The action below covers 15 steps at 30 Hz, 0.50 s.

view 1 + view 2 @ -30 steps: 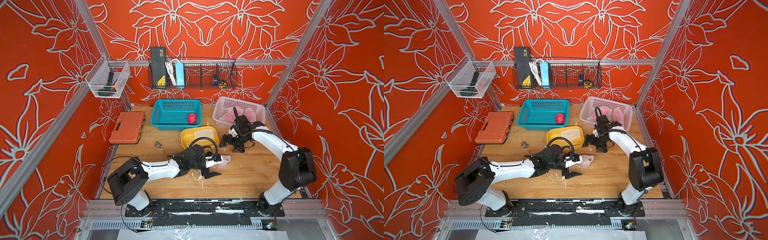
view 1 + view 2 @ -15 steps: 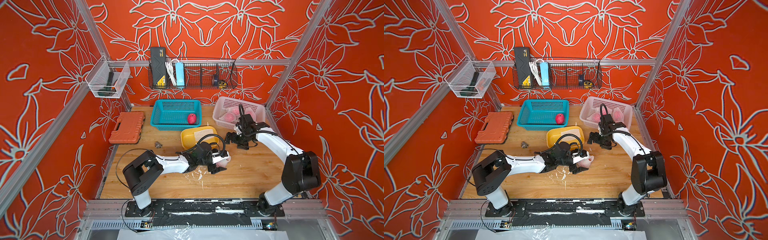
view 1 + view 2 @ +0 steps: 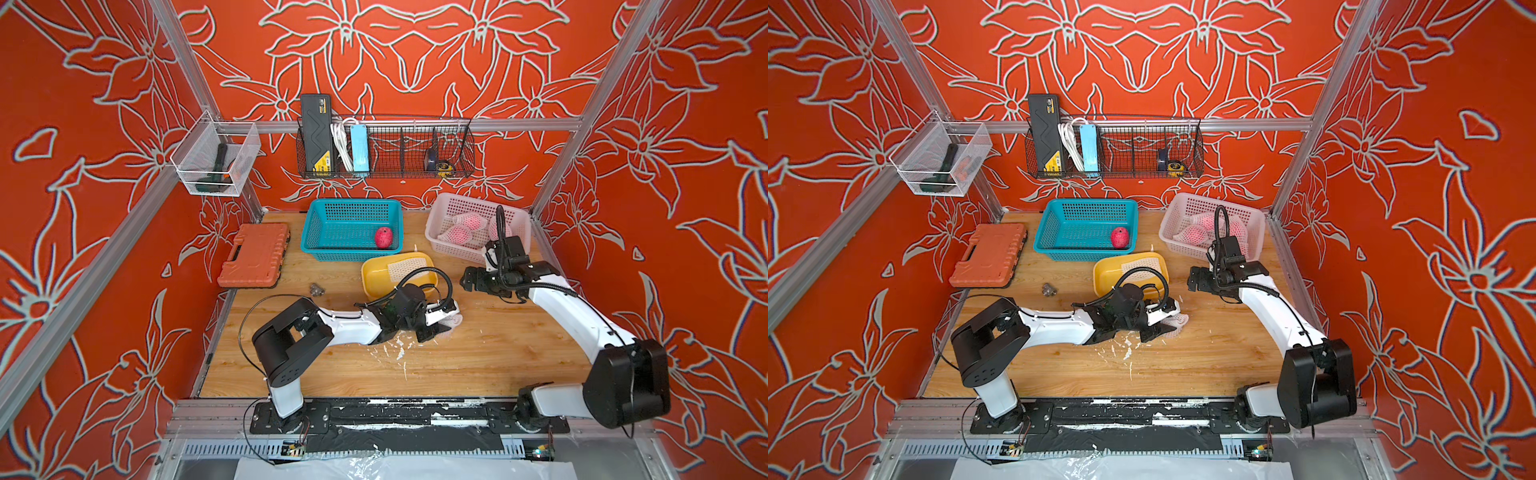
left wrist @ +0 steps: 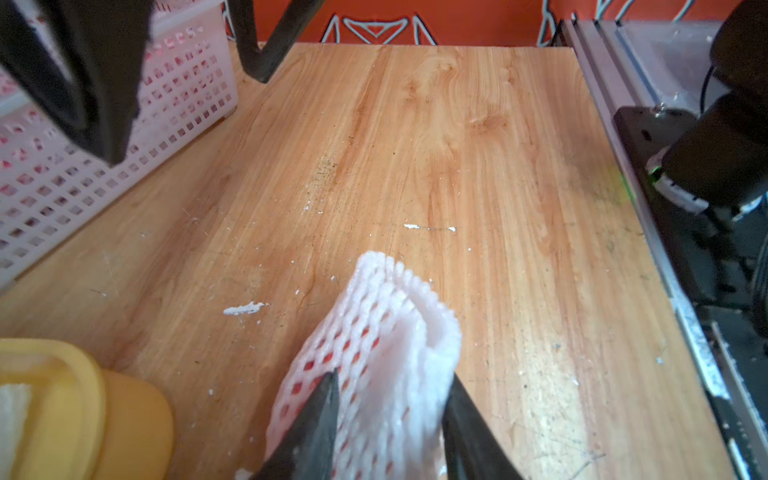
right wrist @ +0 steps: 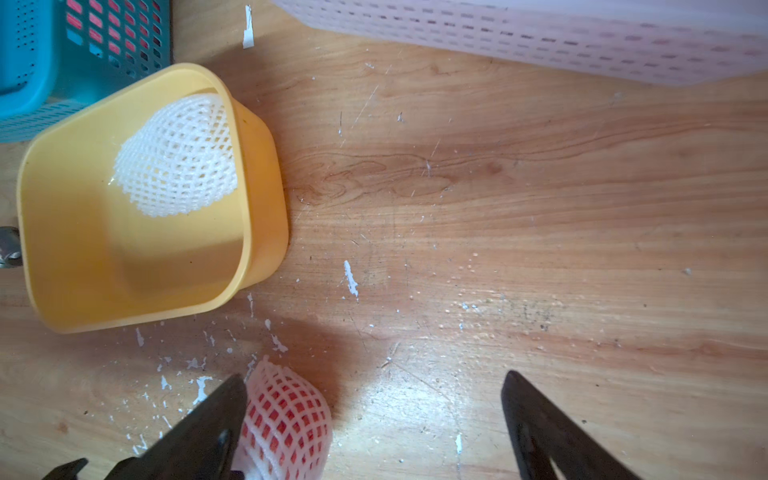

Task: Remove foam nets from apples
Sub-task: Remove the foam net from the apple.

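Note:
On the table's middle lies one of the apples in its foam net [image 3: 456, 321] [image 4: 374, 332], red showing through the white mesh. My left gripper [image 3: 445, 322] [image 4: 390, 399] is shut on it, a finger pressing the net on each side. My right gripper [image 3: 471, 283] [image 5: 374, 399] hangs open above the table just behind; the netted apple [image 5: 291, 411] shows beside one of its fingers [image 5: 216, 415]. A bare red apple [image 3: 383, 237] lies in the teal basket [image 3: 316, 237]. An empty foam net [image 3: 406, 266] [image 5: 178, 158] lies in the yellow tub [image 5: 257, 166]. More netted apples [image 3: 459, 236] fill the white basket [image 3: 457, 254].
An orange tool case [image 3: 254, 254] lies at the left. A small grey object [image 3: 316, 289] sits to the right of it. White foam crumbs [image 3: 399, 351] are scattered on the wood near the left gripper. A wire shelf [image 3: 386, 149] and a clear bin [image 3: 214, 162] hang on the walls.
My left arm has reached further right and its jaws have closed from wide open onto the netted apple. The right gripper has stayed open in nearly the same place.

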{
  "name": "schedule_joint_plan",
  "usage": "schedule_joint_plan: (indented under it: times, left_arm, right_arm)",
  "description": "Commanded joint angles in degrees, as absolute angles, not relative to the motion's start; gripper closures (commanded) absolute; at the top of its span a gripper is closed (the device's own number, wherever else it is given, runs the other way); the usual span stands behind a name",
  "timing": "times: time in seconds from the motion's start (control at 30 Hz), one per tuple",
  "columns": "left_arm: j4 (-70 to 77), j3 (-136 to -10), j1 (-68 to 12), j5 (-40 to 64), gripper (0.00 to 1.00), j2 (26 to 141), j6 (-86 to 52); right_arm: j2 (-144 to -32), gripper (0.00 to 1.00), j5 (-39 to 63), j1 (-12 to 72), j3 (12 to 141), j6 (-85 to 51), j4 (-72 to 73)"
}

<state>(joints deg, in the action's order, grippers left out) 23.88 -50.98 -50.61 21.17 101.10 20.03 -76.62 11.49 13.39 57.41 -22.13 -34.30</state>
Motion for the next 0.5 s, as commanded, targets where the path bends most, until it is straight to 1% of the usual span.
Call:
schedule_joint_plan:
  times: [0.0, 0.03, 0.13, 0.2, 0.33, 0.47]
  left_arm:
    - [24.7, -51.6, -50.1, 21.1, 0.67, 100.8, 20.1]
    - [24.6, -51.4, -49.9, 21.1, 0.7, 100.3, 20.1]
    - [24.5, -50.1, -48.9, 20.7, 0.73, 98.1, 19.6]
    - [24.4, -48.9, -48.1, 20.5, 0.76, 96.4, 19.5]
    - [23.1, -46.2, -46.4, 20.1, 0.78, 92.3, 19.7]
    - [22.7, -42.1, -44.6, 20.1, 0.79, 87.3, 19.5]
  right_arm:
    - [-73.0, 0.05, 9.1, 13.1, 54.0, -17.6, -28.9]
    - [-71.6, 0.05, 9.8, 13.0, 52.8, -16.2, -27.6]
    - [-66.8, 0.08, 11.7, 13.0, 48.1, -12.8, -21.9]
    - [-63.5, 0.11, 15.0, 13.0, 44.7, -9.8, -17.6]
    - [-58.8, 0.15, 24.0, 13.1, 39.2, -6.0, -9.5]
    - [-59.0, 0.16, 34.9, 13.2, 38.4, -3.1, -7.6]
